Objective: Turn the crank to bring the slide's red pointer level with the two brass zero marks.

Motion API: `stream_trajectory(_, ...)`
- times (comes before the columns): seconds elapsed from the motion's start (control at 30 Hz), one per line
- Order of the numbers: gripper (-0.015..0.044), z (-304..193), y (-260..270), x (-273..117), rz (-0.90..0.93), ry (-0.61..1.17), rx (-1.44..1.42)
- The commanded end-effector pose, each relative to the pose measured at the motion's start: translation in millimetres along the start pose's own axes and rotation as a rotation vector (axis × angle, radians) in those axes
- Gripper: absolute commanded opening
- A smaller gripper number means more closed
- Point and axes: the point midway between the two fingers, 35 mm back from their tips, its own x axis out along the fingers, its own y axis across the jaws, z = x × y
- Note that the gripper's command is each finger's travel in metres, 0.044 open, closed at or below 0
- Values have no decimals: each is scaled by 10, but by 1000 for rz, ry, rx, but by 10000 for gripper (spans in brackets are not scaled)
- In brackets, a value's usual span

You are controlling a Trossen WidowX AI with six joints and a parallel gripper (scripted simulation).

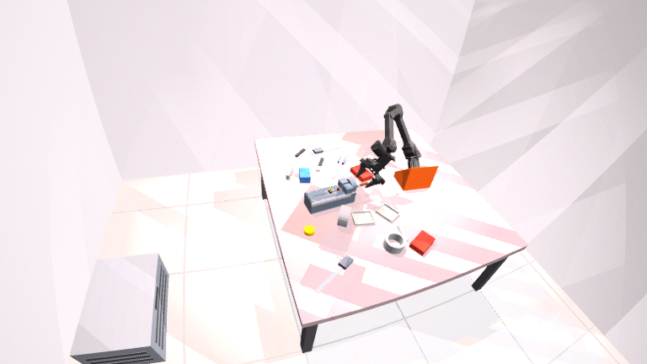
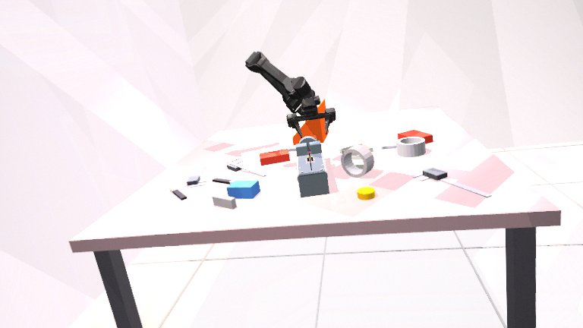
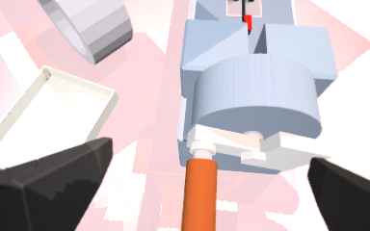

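On the table there is one grey-blue machine, with one crank at its end and one orange handle on that crank. One red pointer sits in the slot on top, between the two brass marks and the drum, off the marks' line and toward the crank end. Around the machine are two red blocks, one near the crank end and one well apart from it; one blue block; one yellow disc; two pale trays, one nearer the machine and one just beside it; and two grey rings, one standing on its edge and one lying flat. One orange panel stands by the arm's foot. The one black arm rises from its foot, bends at a high elbow and slopes down toward the crank. Its claw points downward at a slant, fingers spread wide and grasping nothing, with the orange handle showing between them in the wrist view.
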Motion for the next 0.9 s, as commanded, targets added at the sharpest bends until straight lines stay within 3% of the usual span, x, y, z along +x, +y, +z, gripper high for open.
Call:
stream_trajectory(0.0,440,-104,30,52,7,14,-14)
stream_trajectory(0.73,440,-340,15,247,4,13,-16)
stream_trajectory(0.87,335,-340,15,247,4,13,-16)
